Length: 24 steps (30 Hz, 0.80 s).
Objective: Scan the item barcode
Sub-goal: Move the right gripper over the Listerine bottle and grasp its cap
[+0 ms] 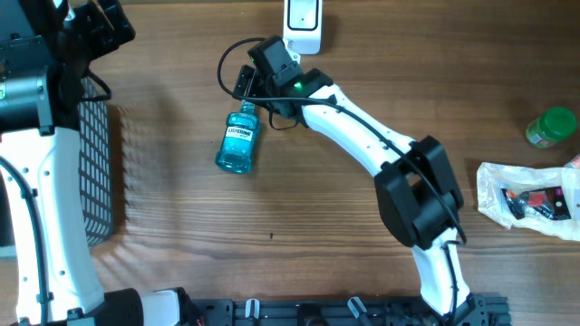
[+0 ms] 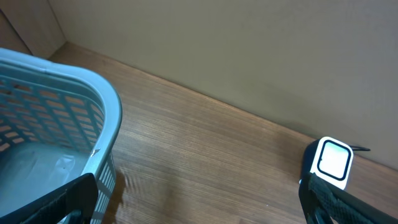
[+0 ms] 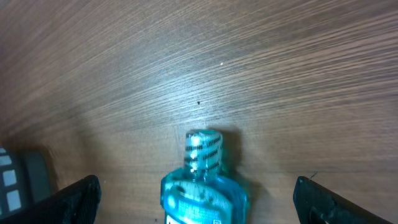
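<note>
Closest to the overhead lens is the left arm (image 1: 53,208), a tall white link rising along the edge well to the left of the mouthwash bottle (image 1: 237,140), its dark upper joints bent over the far corner. The left gripper (image 2: 200,208) hangs there released, its fingers (image 2: 74,199) spread to the sides of its own view with only bare wood between them.

Beneath everything, the wooden table (image 1: 272,235) carries the bottle on its side, cap pointing to the far edge, blue liquid and label facing up; no barcode shows.

From the near edge to the right of the bottle, the right arm (image 1: 362,131) stretches out long and low: a black elbow block, then a white forearm slanting across to end right over the bottle's cap. The right gripper (image 3: 200,202) stands released, jaws wide, with the ribbed cap and neck lying between the fingertips (image 3: 74,199) and clear of both.

Left of the bottle, past a strip of bare wood, sits the mesh basket (image 1: 98,172). Far to the bottle's right lies a crumpled plastic bag (image 1: 530,195). Just beyond the bottle's cap, at the far edge, stands the white scanner (image 1: 303,20), its window lit. Far right of the bottle, past the bag, is a green-lidded jar (image 1: 551,127).
</note>
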{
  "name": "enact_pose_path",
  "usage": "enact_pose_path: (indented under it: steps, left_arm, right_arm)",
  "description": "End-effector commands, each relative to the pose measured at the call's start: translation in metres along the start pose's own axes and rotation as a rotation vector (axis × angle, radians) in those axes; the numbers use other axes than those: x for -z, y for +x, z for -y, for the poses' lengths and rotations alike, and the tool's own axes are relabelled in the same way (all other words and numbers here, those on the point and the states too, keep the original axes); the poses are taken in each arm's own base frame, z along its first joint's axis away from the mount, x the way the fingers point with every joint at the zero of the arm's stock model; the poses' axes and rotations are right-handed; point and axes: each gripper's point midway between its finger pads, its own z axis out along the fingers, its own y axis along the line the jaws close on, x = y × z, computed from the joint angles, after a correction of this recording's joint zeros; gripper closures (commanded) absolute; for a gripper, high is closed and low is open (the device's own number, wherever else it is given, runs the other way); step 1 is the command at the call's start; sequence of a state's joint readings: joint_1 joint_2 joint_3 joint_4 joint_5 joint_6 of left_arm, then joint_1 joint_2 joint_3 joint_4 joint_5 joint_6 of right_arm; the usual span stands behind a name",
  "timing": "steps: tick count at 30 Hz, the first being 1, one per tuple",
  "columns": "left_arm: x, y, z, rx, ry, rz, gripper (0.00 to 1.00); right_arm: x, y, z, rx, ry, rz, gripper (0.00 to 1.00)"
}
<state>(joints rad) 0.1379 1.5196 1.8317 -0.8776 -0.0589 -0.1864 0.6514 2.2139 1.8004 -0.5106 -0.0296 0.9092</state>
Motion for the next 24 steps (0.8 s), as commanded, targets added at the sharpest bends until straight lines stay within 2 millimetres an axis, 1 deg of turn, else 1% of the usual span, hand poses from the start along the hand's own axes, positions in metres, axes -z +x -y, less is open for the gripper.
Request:
enact_pose_path:
  steps: [1,3,6,10,12,13,15,18,22,24]
  left_arm:
    - [-0.001,-0.001,-0.004,0.015,-0.013,0.006,0.00]
    - [-0.001,-0.001,-0.003,0.015,-0.012,0.006,0.00]
    - [-0.001,-0.001,-0.004,0.015,-0.013,0.005,0.00]
    - [-0.001,-0.001,-0.004,0.015,-0.013,0.005,0.00]
    - [-0.001,-0.001,-0.004,0.015,-0.013,0.005,0.00]
    - [-0.001,0.000,-0.004,0.015,-0.014,0.003,0.00]
    - [-0.001,0.001,-0.004,0.015,-0.015,-0.002,0.00]
    - [-0.001,0.001,-0.004,0.015,-0.015,-0.002,0.00]
    - [-0.001,0.001,-0.004,0.015,-0.015,-0.002,0.00]
    - [-0.001,0.001,-0.004,0.015,-0.015,-0.002,0.00]
  right_arm:
    - [-0.020,0.004,-0.005,-0.001,-0.024,-0.007,0.00]
    - [-0.028,0.005,-0.004,0.003,-0.031,-0.007,0.01]
    - [-0.041,0.009,-0.008,0.025,-0.069,-0.015,0.00]
    - [-0.062,0.024,-0.002,0.020,-0.075,-0.063,0.00]
    - [-0.072,0.032,0.005,0.022,-0.062,-0.083,0.03]
    - [-0.073,0.033,0.006,0.023,-0.058,-0.086,0.05]
    - [-0.078,0.036,0.010,0.023,-0.050,-0.093,0.14]
    - [-0.079,0.037,0.011,0.034,-0.047,-0.095,0.34]
    - [-0.079,0.039,0.010,0.066,-0.049,-0.096,0.48]
    - [-0.080,0.041,0.010,0.088,-0.050,-0.098,0.50]
